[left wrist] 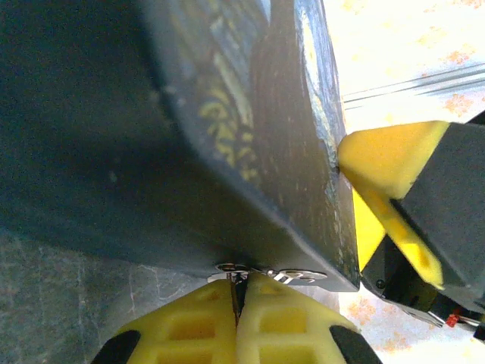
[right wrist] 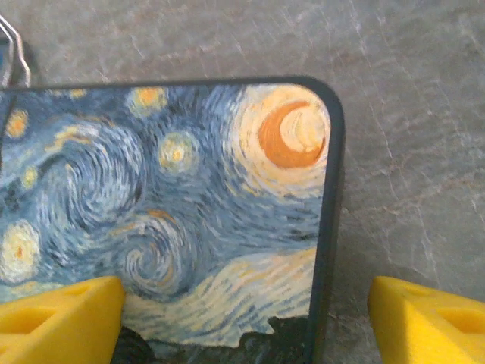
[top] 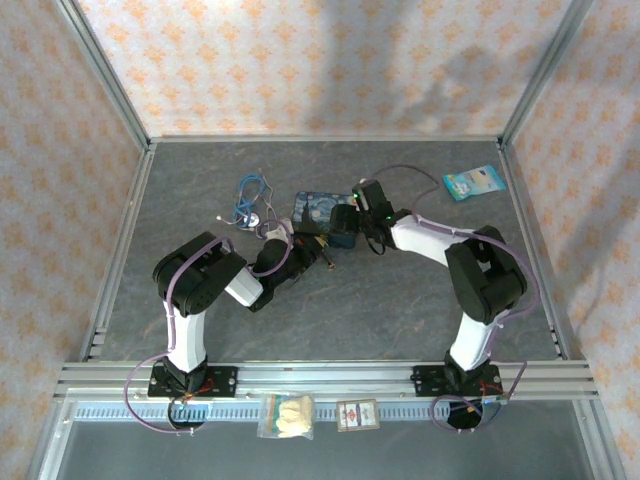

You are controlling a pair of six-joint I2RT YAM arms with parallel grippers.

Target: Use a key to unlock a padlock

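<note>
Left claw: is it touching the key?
Touching. In the left wrist view the left claw has its yellow pads shut on the thin silver key, which sticks out between their tips.

Glossy painted box (right wrist: 189,212), matt stone-look table (right wrist: 424,114)

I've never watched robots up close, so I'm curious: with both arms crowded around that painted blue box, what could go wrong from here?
1. The left end effector pinches what looks like the key by its very tips, against the painted box; it could twist or slip out.
2. The right end effector is open astride the box's corner, so a nudge might slide the box.
3. Both sit close together and might bump.
</note>
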